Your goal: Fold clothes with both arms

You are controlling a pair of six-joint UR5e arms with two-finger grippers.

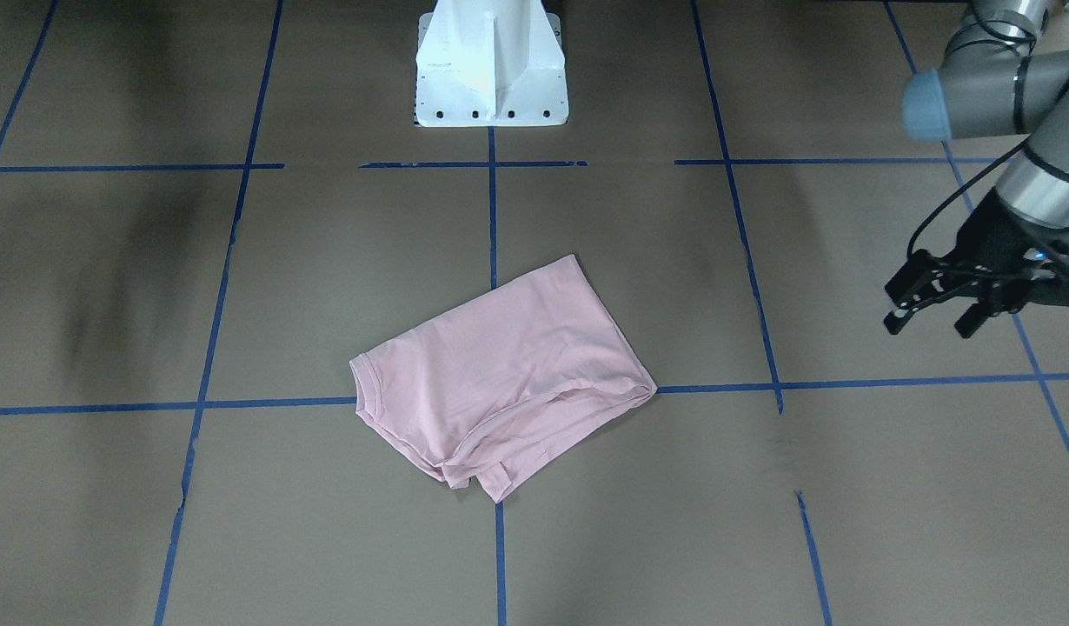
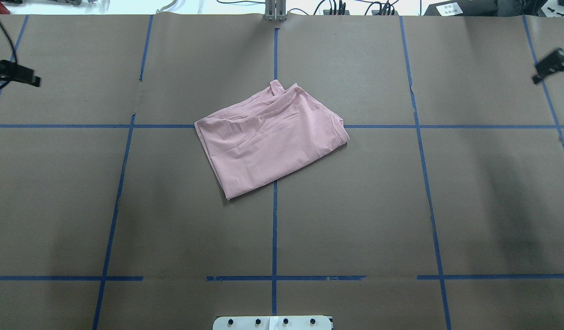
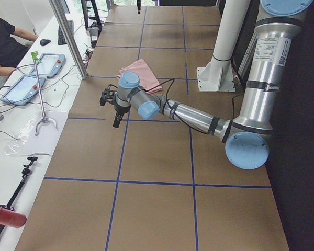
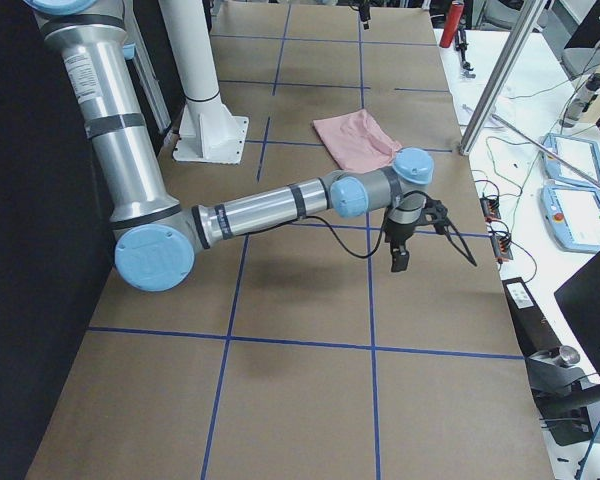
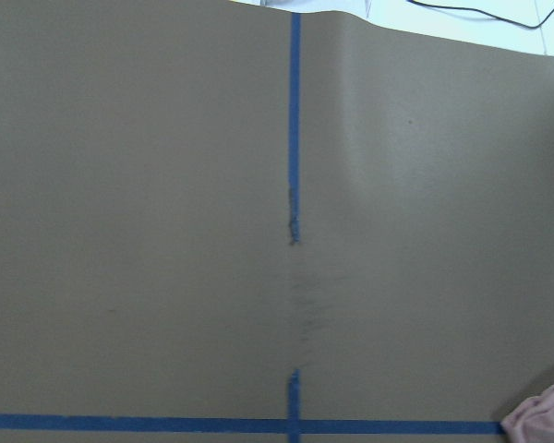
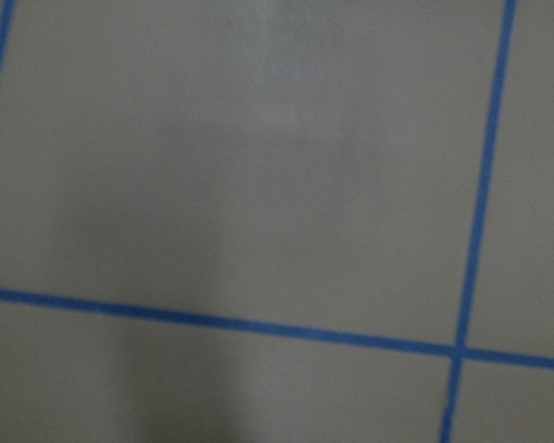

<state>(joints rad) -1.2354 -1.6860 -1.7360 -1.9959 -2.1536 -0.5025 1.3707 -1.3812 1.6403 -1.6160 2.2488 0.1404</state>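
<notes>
while standing clear of folded pink t-shirt (image 2: pixel 273 137) lying at centre, likely to avoid snagging it: left gripper (image 1: pixel 927 329) far left, fingers (image 1: pixel 906 309) apart, empty; right gripper (image 2: pixel 551 66) far right, fingers apart.

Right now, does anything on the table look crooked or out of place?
The pink T-shirt lies folded but turned askew to the blue tape grid, its edges parallel to no line. A small flap sticks out from its far edge, so the fold is not tidy.
</notes>
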